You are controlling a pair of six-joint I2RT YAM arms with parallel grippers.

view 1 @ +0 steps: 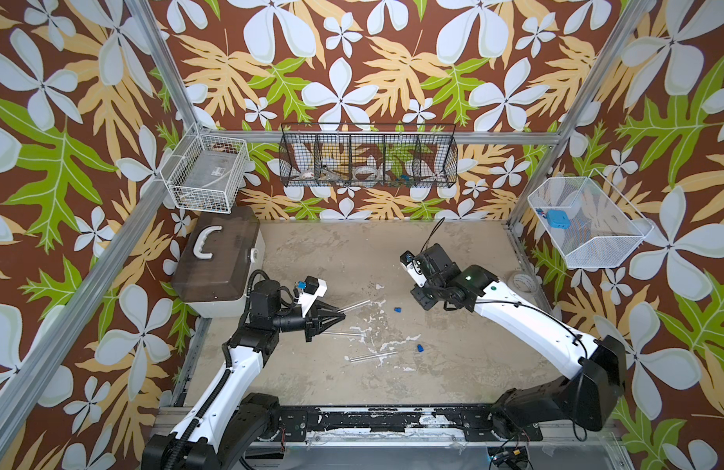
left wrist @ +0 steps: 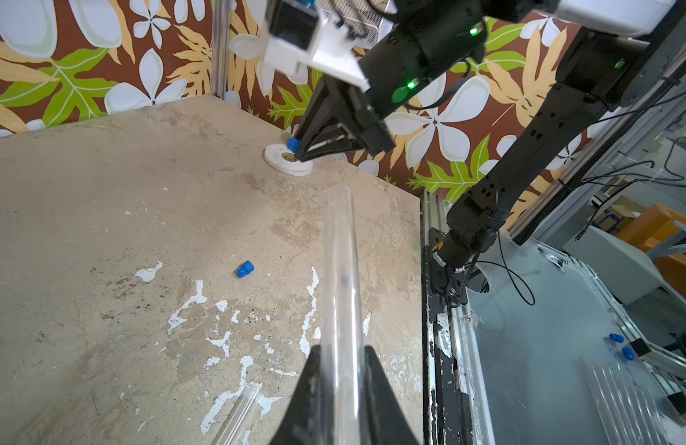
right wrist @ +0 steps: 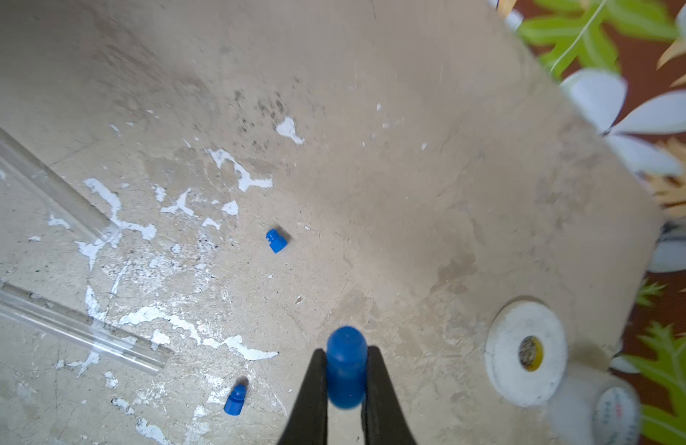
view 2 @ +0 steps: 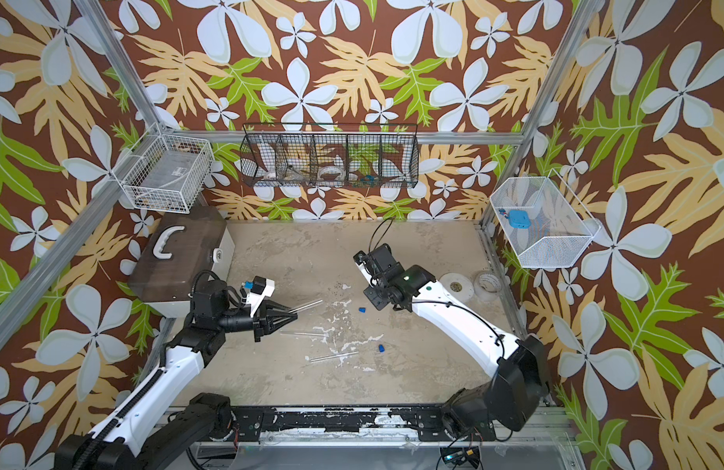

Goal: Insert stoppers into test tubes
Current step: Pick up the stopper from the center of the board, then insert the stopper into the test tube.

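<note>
Floral wallpaper in brown, green and white surrounds a worn beige tabletop point(view 1: 352, 252). On the back wall we see a black wire basket point(view 1: 368, 156) whose compartments hold tape rolls and small blue bits. A white wire basket point(view 1: 207, 175) on the left wall holds a clear flat box. A white mesh basket point(view 1: 588, 221) on the right wall holds a flat blue square object point(view 1: 557, 218). A brown lidded case point(view 1: 217, 260) stands at the table's far left corner.

The left gripper point(view 1: 342, 312) is clamped on a clear held test tube point(view 1: 356, 305), whose free end points toward the right arm. A second test tube point(view 1: 344, 333) lies flat just beside that gripper, and a third test tube point(view 1: 372, 356) lies nearer the front edge. One loose stopper point(view 1: 397, 309) lies between the arms, and another loose stopper point(view 1: 420, 348) lies near the third test tube.

The right gripper point(right wrist: 346, 350) pinches a blue held stopper point(right wrist: 346, 377), plain in the right wrist view. Both top views hide this grip under the wrist. The left wrist view shows the same grip, in front of a white tape roll point(left wrist: 289, 163).
</note>
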